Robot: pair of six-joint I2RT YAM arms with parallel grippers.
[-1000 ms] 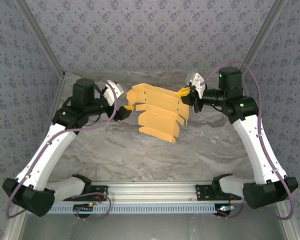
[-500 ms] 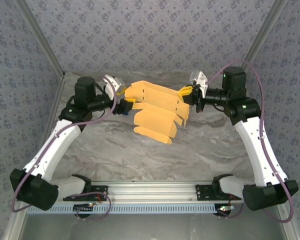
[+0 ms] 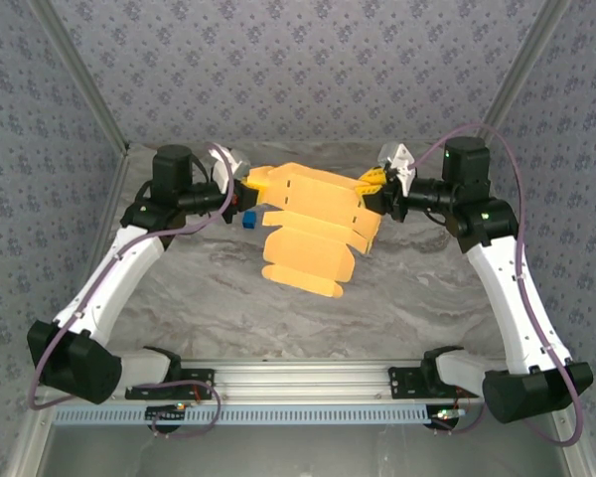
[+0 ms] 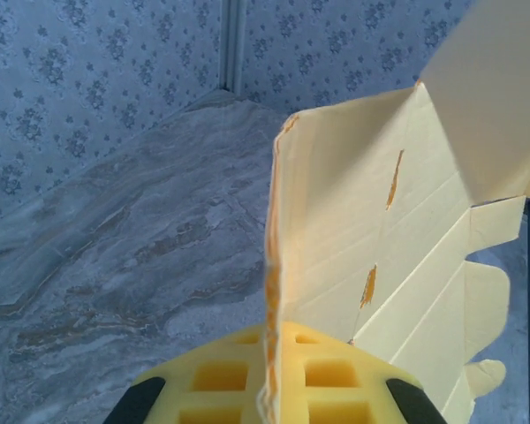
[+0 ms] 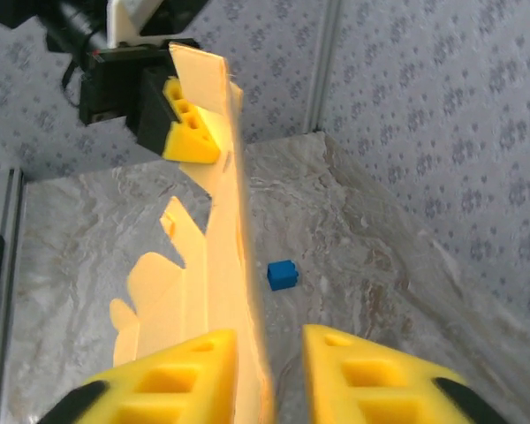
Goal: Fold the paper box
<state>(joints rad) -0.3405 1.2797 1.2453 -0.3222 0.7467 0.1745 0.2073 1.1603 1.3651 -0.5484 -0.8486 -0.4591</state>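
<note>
Paper box point(image 3: 313, 224): I see a yellow-orange die-cut sheet, unfolded, spanning the gap between the two grippers over the far middle of the table point(image 3: 219, 308). Its flaps fan out toward the near side. I cannot tell whether the nearest flap touches the marble.

Left gripper point(image 3: 242, 189): I find it at the sheet's far-left corner. In the left wrist view the yellow pads point(image 4: 336, 384) sit pressed together with the thin edge of the card between them, so I read this gripper as clamped on the paper box.

Right gripper point(image 3: 371, 186): I find it at the sheet's far-right corner. In the right wrist view its two yellow fingers point(image 5: 371, 375) stand a little apart. The edge of the card rises through the gap, lying against the left-hand finger and clear of the other. I read the jaws as parted, not pinching.

Sheet, left wrist view: the card point(image 4: 380, 247) stands on edge and shows slots and crease lines on its pale face.

Sheet, right wrist view: the card point(image 5: 214, 238) runs edge-on away from the camera to the left gripper point(image 5: 193, 132), which grips its far end.

Blue cube point(image 3: 248, 220): I see it resting on the table just near the left gripper, beside the sheet's left edge. It also shows on the marble in the right wrist view point(image 5: 282, 275).
</note>
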